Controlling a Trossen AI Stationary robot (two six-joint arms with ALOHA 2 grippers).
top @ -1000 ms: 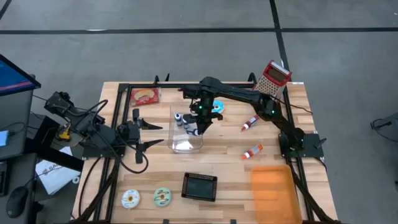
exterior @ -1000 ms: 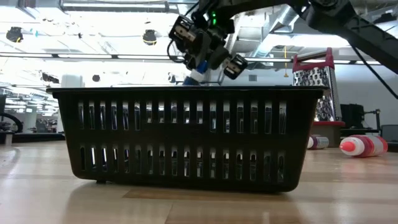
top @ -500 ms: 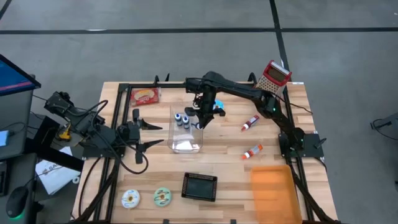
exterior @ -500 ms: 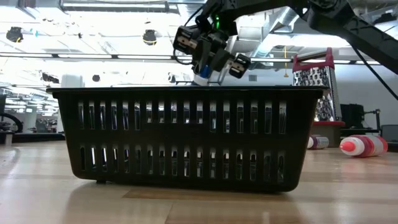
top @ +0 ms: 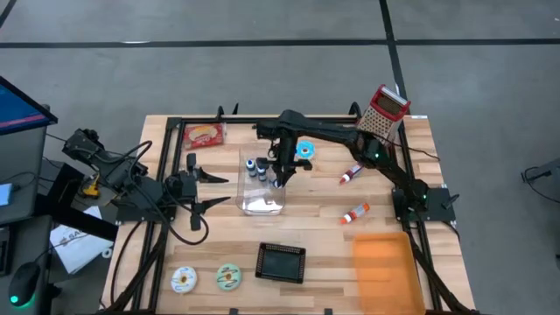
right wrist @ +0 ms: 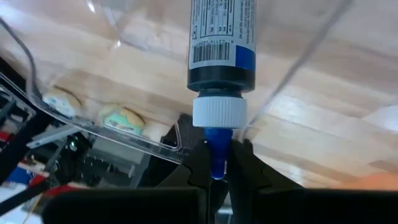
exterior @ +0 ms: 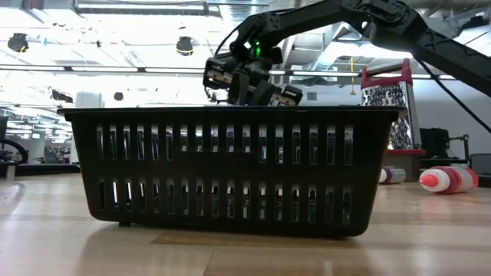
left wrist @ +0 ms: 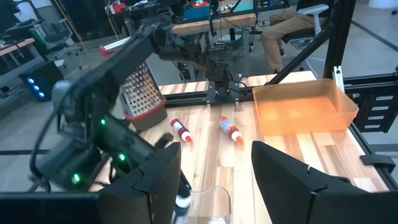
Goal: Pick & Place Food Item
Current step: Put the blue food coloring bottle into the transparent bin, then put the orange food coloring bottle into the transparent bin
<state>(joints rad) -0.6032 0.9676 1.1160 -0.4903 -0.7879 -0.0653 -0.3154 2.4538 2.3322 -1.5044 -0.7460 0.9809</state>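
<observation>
R gripper jaws clamped on blue tip of small bottle, bottle's long axis straight out from jaws, hanging over clear container mid-tabletop. L gripper jaws apart, idle just beside container's other side.

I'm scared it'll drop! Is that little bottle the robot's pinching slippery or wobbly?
Maybe wobbly: the right gripper pinches only the thin blue tip of the little bottle, so its body could swing or slip. It looks like stiff plastic and small, so probably light. It's round, so lying on its side it would likely roll.
</observation>
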